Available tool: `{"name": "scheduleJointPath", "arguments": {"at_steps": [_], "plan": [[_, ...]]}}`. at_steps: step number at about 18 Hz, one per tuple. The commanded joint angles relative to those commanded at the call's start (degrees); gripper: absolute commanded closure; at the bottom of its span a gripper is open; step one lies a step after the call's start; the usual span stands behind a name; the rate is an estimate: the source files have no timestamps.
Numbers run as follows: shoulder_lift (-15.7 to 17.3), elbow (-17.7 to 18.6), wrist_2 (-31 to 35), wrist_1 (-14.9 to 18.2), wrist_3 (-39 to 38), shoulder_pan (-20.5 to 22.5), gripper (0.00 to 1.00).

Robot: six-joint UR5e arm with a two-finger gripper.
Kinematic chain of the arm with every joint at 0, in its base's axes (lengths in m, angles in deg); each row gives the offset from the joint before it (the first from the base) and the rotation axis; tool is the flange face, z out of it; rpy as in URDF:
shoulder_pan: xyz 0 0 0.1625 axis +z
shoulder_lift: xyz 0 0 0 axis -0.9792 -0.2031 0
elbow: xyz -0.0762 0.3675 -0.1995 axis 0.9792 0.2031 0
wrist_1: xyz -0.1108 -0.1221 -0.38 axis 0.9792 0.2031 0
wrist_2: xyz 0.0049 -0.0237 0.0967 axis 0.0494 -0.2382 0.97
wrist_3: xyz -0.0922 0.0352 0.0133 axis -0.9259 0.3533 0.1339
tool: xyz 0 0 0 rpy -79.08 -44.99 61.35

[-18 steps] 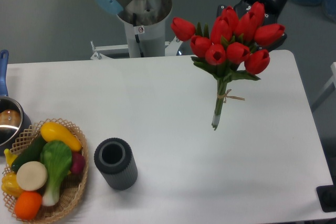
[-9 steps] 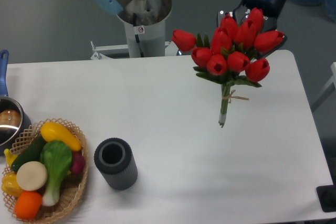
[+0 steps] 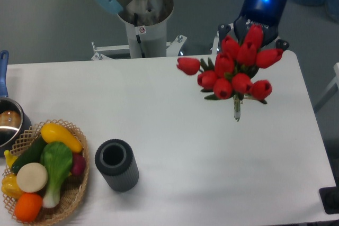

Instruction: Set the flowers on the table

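The flowers (image 3: 235,72), a bunch of red tulips, hang in the air over the far right part of the table (image 3: 175,130), held up near the arm's wrist with the blooms crowding toward the camera and the stem ends pointing down and slightly forward. The stems look foreshortened, so the bunch seems close to upright. It is not resting on the tabletop; only the short green stem tip shows below the blooms, with nothing under it but bare white surface.

The gripper (image 3: 253,41) sits behind and above the tulips, only its lower fingers hidden by the blooms. Its jaws cannot be seen, so whether they are clamped on the bunch cannot be told from this view, though the flowers hanging there suggest something holds them.

Judging by this, the step in hand is the carry, with the set-down not yet done. The next move would call for lowering the bunch and tipping it over so it lies along the table, then letting go once stems and blooms are supported.

The tulips are bright red with green leaves beneath; one bloom juts out to the left of the rest.

Well away from the flowers, toward the near left, stand a dark ribbed cylindrical vase (image 3: 116,164), a wicker basket (image 3: 74,191) of vegetables, and a pot (image 3: 8,123) at the table's left edge.
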Motion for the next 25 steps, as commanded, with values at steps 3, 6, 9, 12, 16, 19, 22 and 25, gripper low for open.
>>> {"name": "scheduleJointPath", "arguments": {"at_steps": [3, 6, 9, 12, 16, 19, 22, 25], "plan": [[-0.44, 0.53, 8.09, 0.09, 0.09, -3.08, 0.66], [-1.58, 0.88, 12.58, 0.26, 0.18, -5.10, 0.66], [-3.94, 0.97, 17.59, 0.26, 0.35, -7.47, 0.66], [-7.29, 0.09, 23.74, 0.26, 0.53, -10.72, 0.66], [-9.76, -0.44, 29.12, 0.26, 0.62, -12.75, 0.66], [-13.00, -1.23, 34.82, 0.26, 0.62, -15.12, 0.66], [-15.46, -1.76, 36.41, 0.35, 0.79, -15.74, 0.66], [-17.57, -1.93, 38.52, 0.35, 0.88, -16.62, 0.66]]}}
